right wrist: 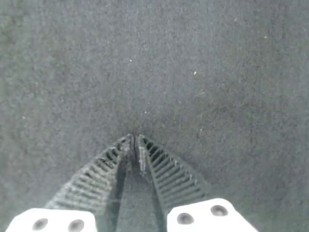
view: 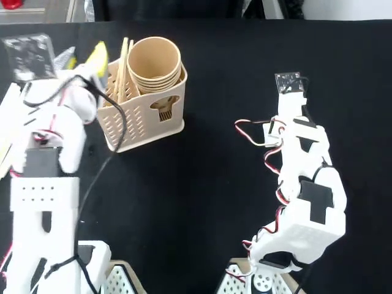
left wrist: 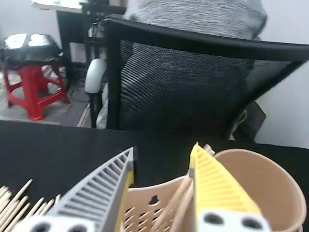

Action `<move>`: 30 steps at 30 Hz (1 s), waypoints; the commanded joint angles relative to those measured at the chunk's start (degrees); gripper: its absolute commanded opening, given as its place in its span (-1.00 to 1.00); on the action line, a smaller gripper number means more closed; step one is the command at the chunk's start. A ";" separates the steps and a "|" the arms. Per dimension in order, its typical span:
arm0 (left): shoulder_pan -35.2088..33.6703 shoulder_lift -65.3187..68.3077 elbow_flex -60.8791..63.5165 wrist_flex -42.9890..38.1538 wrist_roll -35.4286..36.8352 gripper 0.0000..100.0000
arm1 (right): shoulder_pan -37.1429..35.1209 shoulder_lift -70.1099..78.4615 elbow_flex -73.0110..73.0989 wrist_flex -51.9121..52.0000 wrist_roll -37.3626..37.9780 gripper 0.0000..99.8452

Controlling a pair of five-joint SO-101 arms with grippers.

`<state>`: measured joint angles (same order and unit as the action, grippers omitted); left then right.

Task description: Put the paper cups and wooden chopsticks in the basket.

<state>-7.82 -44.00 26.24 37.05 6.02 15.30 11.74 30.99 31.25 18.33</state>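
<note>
Stacked cups (view: 154, 58) and chopsticks (view: 124, 67) stand in the basket (view: 147, 119) by the table's (view: 202, 184) far left corner, but the job isn't done: more chopsticks lie beside it; the left gripper (left wrist: 163, 149) hangs over it, fingers spread and empty, while the right gripper (right wrist: 134, 140) rests mid-table, fingers pressed together

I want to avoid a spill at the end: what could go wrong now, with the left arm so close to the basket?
1. The left arm's jaws stand open right at the rim of the basket, beside the chopsticks; pulling back carelessly might hook them and tip it.
2. The black cable runs across the basket's corner and may drag it.
</note>
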 commanded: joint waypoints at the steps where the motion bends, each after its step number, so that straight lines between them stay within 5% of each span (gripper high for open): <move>1: -5.23 0.09 -12.53 11.78 0.88 -0.61 | 0.18 -3.30 -0.22 -0.26 0.62 -0.97; 11: -18.24 8.35 -19.56 31.56 -10.73 -0.61 | 0.18 -3.30 -0.22 -0.26 0.62 -0.97; 18: -22.81 34.64 -27.38 32.09 -15.47 -0.62 | 0.18 -3.30 -0.22 -0.26 0.62 -0.97; 30: -21.85 76.66 -61.05 41.49 -15.74 -0.61 | 0.18 -3.30 -0.22 -0.26 0.62 -0.97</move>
<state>-30.68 26.42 -25.19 76.97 -9.27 15.30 11.74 30.99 31.25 18.33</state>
